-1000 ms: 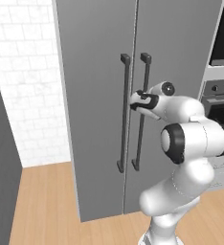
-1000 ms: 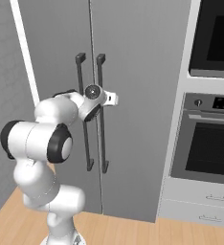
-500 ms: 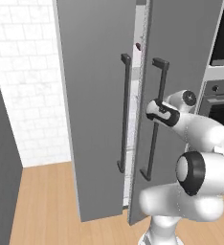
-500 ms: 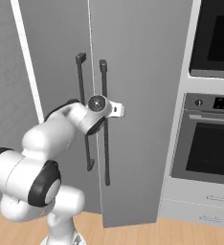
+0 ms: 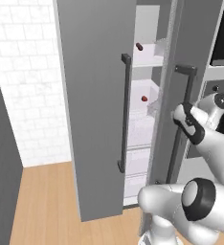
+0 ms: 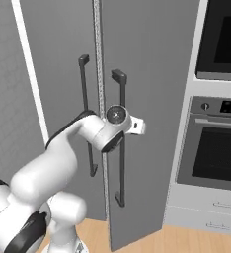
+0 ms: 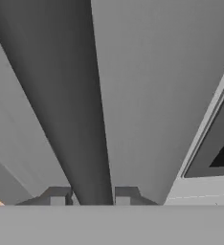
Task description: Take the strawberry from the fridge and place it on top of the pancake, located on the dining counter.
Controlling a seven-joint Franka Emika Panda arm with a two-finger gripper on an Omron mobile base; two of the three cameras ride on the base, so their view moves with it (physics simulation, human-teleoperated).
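A white-tiled wall and a light wood floor are seen to the left of the tall matte grey 2-door fridge (image 5: 95, 110), with a black built-in oven (image 6: 213, 158) to its right. Compared with 1 second ago, when both doors were flush, the right-hand door (image 6: 147, 108) has been swung out and a gap opened between the 2 doors, through which white shelves (image 5: 145, 60) are now exposed. The gripper (image 7: 89, 197) is clamped on the long dark vertical bar handle (image 7: 71, 105) of that door, its fingertips (image 7: 57, 197) pressed against either side of the bar.

On the middle shelf a tiny bright red rounded strawberry (image 5: 144, 98) is visible; on the shelf above, a darker maroon item (image 5: 139, 46) is seen. The opening step is judged well under way, but the gap is probably still too narrow for the arm. The door would likely need to be drawn wider before the handle is released and the berry reached for.
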